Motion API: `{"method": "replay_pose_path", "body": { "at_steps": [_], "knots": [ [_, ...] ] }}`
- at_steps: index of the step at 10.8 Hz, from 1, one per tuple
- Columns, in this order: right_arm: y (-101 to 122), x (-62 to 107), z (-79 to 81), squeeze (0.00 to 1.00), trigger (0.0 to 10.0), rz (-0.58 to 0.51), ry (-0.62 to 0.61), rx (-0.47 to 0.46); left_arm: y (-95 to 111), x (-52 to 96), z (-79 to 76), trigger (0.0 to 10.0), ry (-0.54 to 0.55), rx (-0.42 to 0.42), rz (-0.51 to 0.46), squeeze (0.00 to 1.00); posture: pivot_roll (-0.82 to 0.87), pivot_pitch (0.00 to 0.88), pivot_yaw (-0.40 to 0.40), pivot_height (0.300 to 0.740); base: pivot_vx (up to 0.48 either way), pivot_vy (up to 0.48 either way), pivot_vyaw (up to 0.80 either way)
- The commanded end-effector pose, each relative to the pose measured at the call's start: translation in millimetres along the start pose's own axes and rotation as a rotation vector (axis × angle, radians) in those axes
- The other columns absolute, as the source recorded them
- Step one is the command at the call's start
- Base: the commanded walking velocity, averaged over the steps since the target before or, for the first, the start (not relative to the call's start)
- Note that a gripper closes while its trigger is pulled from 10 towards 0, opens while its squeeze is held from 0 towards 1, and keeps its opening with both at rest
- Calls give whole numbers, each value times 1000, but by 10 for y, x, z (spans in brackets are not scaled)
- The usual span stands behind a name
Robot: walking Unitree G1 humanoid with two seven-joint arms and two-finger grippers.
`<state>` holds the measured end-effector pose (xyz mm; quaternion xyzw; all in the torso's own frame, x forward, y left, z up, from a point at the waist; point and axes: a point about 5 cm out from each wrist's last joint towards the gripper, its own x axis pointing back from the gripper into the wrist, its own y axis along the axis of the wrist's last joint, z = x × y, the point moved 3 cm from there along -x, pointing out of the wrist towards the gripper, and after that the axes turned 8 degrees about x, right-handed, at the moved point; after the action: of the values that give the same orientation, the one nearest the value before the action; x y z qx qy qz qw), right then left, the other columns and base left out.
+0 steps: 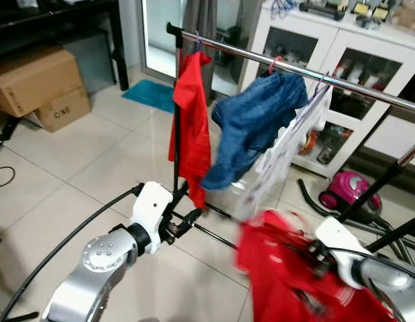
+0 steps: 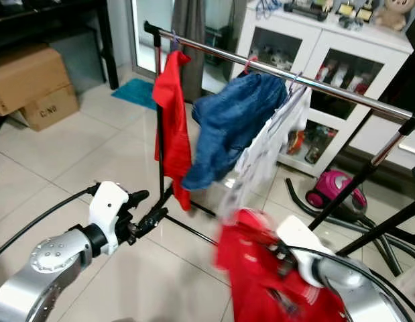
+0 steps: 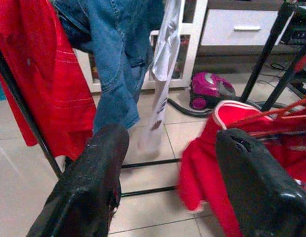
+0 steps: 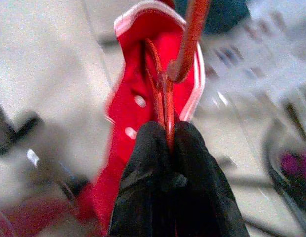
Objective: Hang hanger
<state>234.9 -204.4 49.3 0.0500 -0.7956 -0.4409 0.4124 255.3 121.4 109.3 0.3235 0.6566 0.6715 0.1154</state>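
My right gripper (image 4: 167, 140) was clamped on 1 red hanger (image 4: 165, 101) w/ a red garment (image 2: 261, 282) on it, held low, below the rail (image 1: 341, 84). My left gripper (image 3: 167, 163) was spread wide, holding nothing, near the rack's foot. On the rail hung 3 items: 1 red shirt (image 1: 190, 127), 1 denim top (image 1: 251, 127), 1 white top (image 1: 287, 151).

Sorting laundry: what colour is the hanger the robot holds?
Red hanger, clearest in the right wrist view.
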Motion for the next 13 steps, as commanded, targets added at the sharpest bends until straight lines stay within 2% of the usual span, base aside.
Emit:
{"method": "replay_pose_path", "body": {
  "at_steps": [1, 2, 3, 5, 6, 7, 9, 11, 12, 13],
  "knots": [
    [350, 50, -114, 0, 10000, -177, -9, 14, 51, 34, 78, 10000, 14, -1, -13, 396, 80, 4, -113, 740, 0, 0, 0],
    [512, 37, -123, 0, 10000, -279, 1, 12, 89, 58, 158, 10000, 34, -11, -17, 1000, 89, 3, -110, 740, 0, 0, 0],
    [747, 12, -85, 0, 10000, -417, 52, -25, 195, 35, 183, 10000, 3, -33, -35, 1000, 101, 0, -105, 740, 0, 0, 0],
    [1062, -11, -9, 0, 10000, -570, 133, -51, 325, -119, 175, 10000, -37, -85, -63, 1000, 99, 0, -96, 740, 0, 0, 0],
    [1122, -9, 1, 0, 10000, -593, 147, -62, 338, -152, 174, 10000, -43, -103, -64, 1000, 99, 0, -96, 740, 0, 0, 0],
    [1257, 6, 7, 0, 10000, -642, 172, -69, 329, -237, 191, 10000, -39, -157, -49, 1000, 96, 0, -95, 740, 0, 0, 0],
    [1432, 78, 24, 0, 10000, -708, 216, -79, 313, -364, 234, 10000, -7, -138, -68, 1000, 91, 0, -100, 740, 0, 0, 0],
    [1591, 174, 11, 0, 10000, -784, 272, -132, 343, -639, 317, 10000, 49, -131, -118, 1000, 82, 0, -115, 740, 0, 0, 0],
    [1596, 175, 7, 0, 10000, -785, 276, -129, 342, -702, 334, 10000, 61, -128, -120, 1000, 79, 0, -114, 740, 0, 0, 0],
    [1610, 187, -8, 0, 10000, -785, 279, -128, 374, -768, 376, 10000, 106, -147, -133, 498, 69, 0, -106, 740, 0, 0, 0]
  ]
}}
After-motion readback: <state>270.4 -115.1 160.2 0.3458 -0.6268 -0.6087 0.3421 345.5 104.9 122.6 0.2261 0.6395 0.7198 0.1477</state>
